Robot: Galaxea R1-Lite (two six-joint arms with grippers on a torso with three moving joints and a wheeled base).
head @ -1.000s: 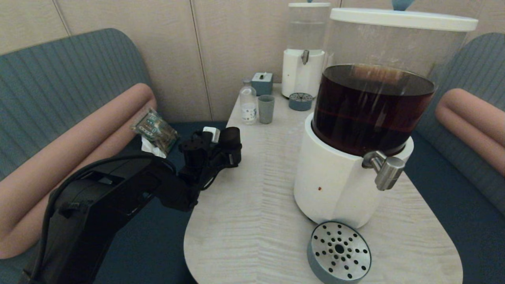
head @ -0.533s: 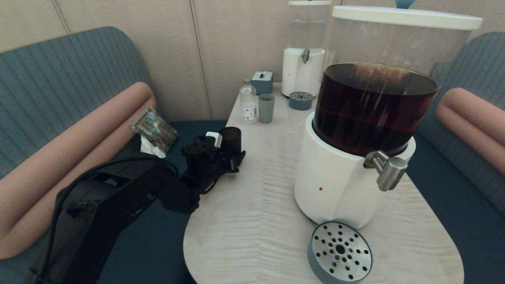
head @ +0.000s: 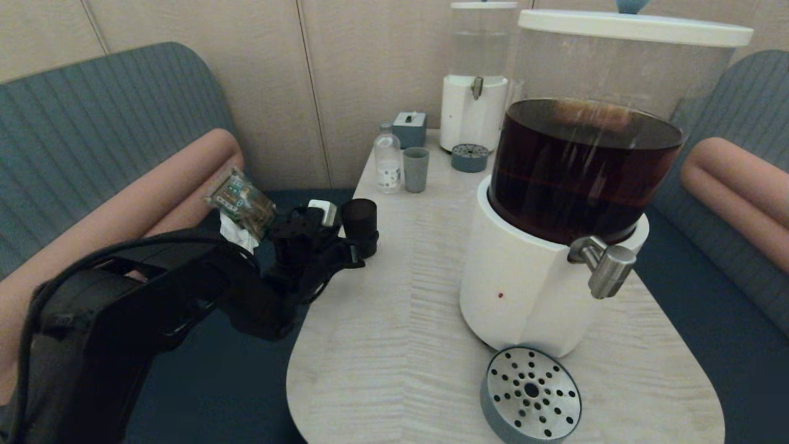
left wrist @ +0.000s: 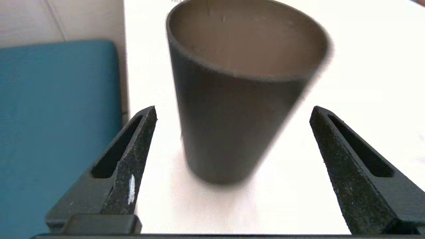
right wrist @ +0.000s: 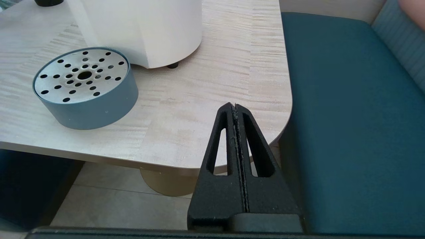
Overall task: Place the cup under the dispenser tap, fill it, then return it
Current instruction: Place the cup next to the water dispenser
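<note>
Left gripper [left wrist: 232, 114] pulled back slightly from the cup [left wrist: 237, 99], fingers spread wide, not touching; right gripper [right wrist: 235, 108] parked, clenched.

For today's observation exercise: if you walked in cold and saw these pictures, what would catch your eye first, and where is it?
The big dispenser of dark brown liquid stands on the table's right half, its steel tap jutting above a round perforated drip tray. At the table's left edge, the left gripper is open around the small dark cup, fingers apart from its sides. The right gripper is shut, parked off the table's near right corner.
</note>
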